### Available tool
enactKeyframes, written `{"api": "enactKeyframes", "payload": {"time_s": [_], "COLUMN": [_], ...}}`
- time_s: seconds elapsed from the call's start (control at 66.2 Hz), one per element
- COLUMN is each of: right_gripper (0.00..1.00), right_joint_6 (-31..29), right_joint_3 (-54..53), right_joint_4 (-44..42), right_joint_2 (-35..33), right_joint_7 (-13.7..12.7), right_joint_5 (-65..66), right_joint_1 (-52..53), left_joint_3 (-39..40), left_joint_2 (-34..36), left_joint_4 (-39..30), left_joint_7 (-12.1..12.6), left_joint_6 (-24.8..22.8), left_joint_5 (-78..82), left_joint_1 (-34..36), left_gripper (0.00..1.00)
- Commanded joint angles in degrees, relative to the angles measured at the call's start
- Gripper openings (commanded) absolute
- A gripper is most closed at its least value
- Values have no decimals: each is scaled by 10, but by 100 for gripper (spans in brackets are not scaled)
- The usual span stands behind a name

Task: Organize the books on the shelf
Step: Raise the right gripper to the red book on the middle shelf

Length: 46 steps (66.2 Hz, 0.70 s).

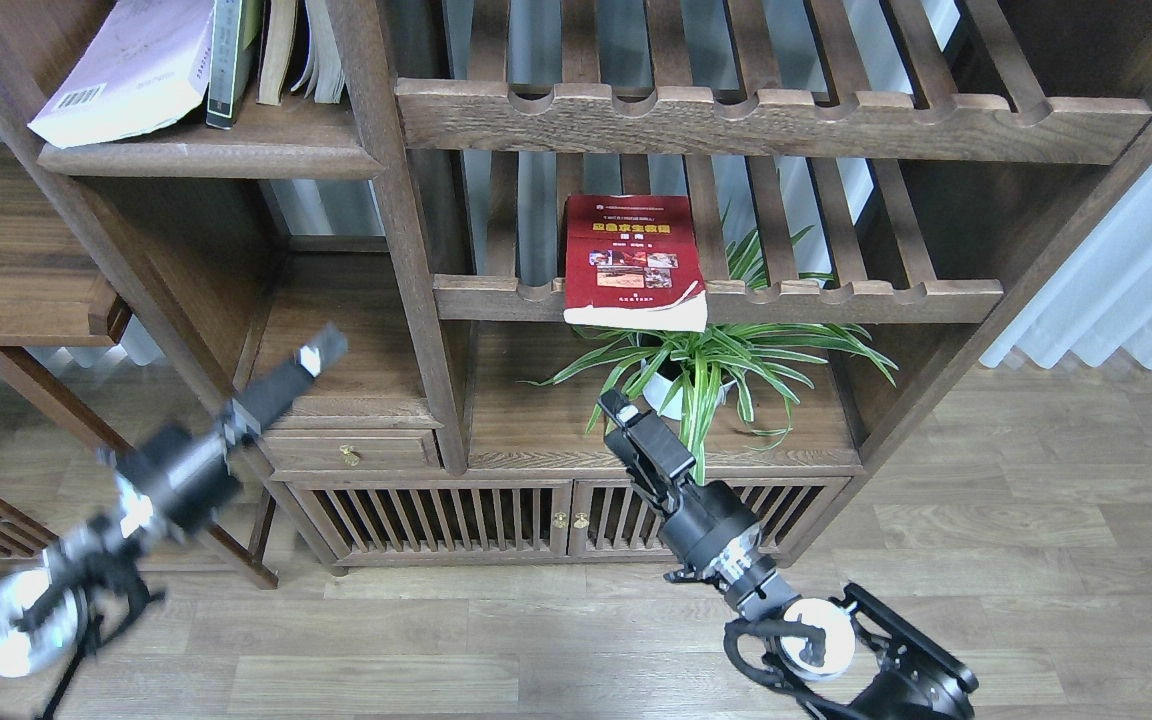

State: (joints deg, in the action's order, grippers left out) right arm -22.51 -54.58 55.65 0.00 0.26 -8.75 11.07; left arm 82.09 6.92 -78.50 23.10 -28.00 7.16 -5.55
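Big brown bookcase (406, 260) first. On its solid shelf (216, 155), top left, you've got four of the five books — among them the white one (131, 70) leaning over, barcode showing, and the black one (229, 60) upright beside it. The red one (636, 262) lies on the slatted rack (836, 300) above one plant (706, 365); yellow title, too small to read. Left gripper (321, 352) is blurred, right gripper (616, 408) end-on — can't tell how far either is open; neither is holding anything.

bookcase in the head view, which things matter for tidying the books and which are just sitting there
Part of the job:
red paperback book lying on a slatted rack
white-lavender paperback book
black-grey book
two other books beside it
solid dark-brown wooden shelf

Just there:
green spider plant
slatted wooden racks
small brass-knobbed drawer
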Motion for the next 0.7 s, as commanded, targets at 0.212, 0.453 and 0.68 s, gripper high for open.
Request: {"api": "enactKeyframes", "payload": {"time_s": [0.212,0.453,0.68], "right_gripper": [98,98,92], "right_joint_6": [133,138,181], "right_joint_3": [-4,-5,-7], "right_joint_4": [-40,-90,-114], "right_joint_2": [0,0,0], "right_joint_7": [14,13,14], "right_joint_5": [-61,-65,-108], "right_joint_1": [109,142,179], "left_joint_3": [26,20,21], "left_joint_2": [-30,-43,-44], "left_joint_4": [13,28,40], "left_joint_7": [-9,-8,-8], "left_joint_6": [0,0,0], "left_joint_5": [-25,-25,-24], "left_joint_1": [-156,-202,-202], "left_gripper": [66,66,66]}}
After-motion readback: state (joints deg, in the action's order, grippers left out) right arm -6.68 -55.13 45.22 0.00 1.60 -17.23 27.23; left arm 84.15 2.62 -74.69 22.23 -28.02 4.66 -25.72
